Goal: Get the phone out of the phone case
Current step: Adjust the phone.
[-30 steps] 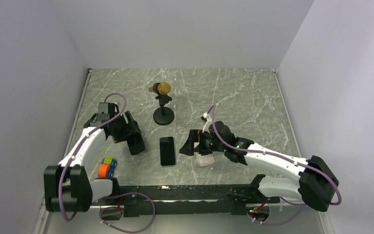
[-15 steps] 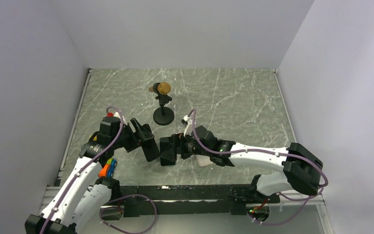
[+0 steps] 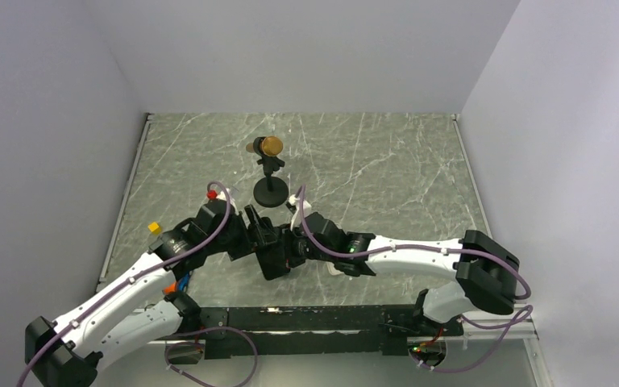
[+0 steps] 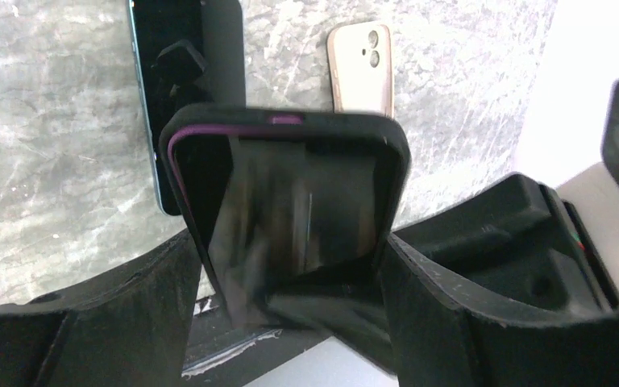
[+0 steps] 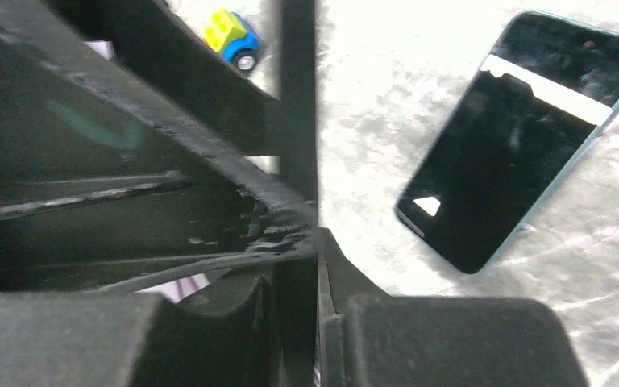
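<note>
A black phone case [image 4: 286, 129] with a purple inner rim stands upright between my left gripper's [image 4: 290, 270] two fingers, which press on its two long sides. The phone [image 4: 298, 205] sits in it, its glossy screen facing the left wrist camera. In the right wrist view the case shows edge-on as a thin black slab [image 5: 298, 121], and my right gripper [image 5: 310, 266] is closed on that edge. In the top view both grippers meet over the near middle of the table, left gripper [image 3: 267, 251] and right gripper [image 3: 292, 246].
A dark phone with a teal rim [image 4: 169, 97] [image 5: 524, 137] lies flat on the table under the grippers. A cream phone case or phone, back up, [image 4: 360, 68] lies beside it. A toy car [image 5: 232, 36] sits near the left base. A gold-headed microphone on a round stand [image 3: 271, 173] stands behind.
Both arms have swung in toward the middle. My left gripper carried the black case right, over the flat phone. My right gripper left the cream item, moved left and closed on the case's edge.
</note>
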`<state>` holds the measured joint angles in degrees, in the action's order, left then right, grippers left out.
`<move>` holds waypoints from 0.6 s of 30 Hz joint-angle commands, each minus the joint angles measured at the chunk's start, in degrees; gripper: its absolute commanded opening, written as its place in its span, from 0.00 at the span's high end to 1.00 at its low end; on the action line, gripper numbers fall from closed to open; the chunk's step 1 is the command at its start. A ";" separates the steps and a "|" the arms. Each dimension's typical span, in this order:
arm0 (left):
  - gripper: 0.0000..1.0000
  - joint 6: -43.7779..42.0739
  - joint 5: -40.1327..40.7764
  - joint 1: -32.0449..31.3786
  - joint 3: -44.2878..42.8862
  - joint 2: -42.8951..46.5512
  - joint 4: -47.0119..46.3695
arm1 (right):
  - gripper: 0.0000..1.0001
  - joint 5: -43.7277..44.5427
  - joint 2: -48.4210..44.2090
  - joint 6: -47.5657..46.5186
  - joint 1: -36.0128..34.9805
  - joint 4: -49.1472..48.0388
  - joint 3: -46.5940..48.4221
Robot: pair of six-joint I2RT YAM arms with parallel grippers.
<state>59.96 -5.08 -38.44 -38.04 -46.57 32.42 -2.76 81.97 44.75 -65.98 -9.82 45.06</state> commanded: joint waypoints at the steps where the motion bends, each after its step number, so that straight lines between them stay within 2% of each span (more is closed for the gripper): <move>1: 1.00 3.02 4.72 -3.16 -4.76 -0.67 -3.46 | 1.00 2.07 -2.06 1.08 -0.28 -2.23 -1.33; 2: 1.00 2.55 4.43 -3.19 -4.94 -0.90 -3.94 | 1.00 1.91 -3.06 1.44 -0.25 -3.34 -2.70; 3: 0.90 1.51 4.19 -3.26 -5.19 -1.05 -4.54 | 1.00 1.39 -4.31 1.33 -0.17 -5.05 -4.10; 4: 0.69 0.32 3.71 -3.17 -5.59 -1.07 -4.80 | 1.00 0.58 -5.52 0.79 0.06 -6.02 -5.19; 5: 0.43 -1.10 2.88 -3.26 -5.81 -0.84 -5.65 | 1.00 -0.19 -6.97 0.23 0.13 -6.42 -6.18; 7: 0.04 -5.28 0.73 -3.20 -5.31 0.78 -9.20 | 1.00 -1.16 -10.87 -1.00 0.46 -6.40 -8.13; 9: 0.01 -8.73 -0.16 -3.14 -3.94 3.63 -12.54 | 1.00 -2.59 -15.74 -1.49 1.17 -7.52 -10.94; 14: 0.02 -14.96 -4.51 -3.07 -0.05 10.30 -21.41 | 1.00 -10.61 -28.62 -2.38 4.88 -10.19 -16.36; 18: 0.21 -15.74 -12.13 -2.90 1.70 10.34 -29.15 | 1.00 -15.96 -36.22 -2.46 7.15 -10.23 -17.54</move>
<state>48.49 -8.71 -41.58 -38.15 -35.70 14.76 -11.29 52.75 43.48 -60.38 -12.93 26.98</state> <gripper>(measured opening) 0.861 0.150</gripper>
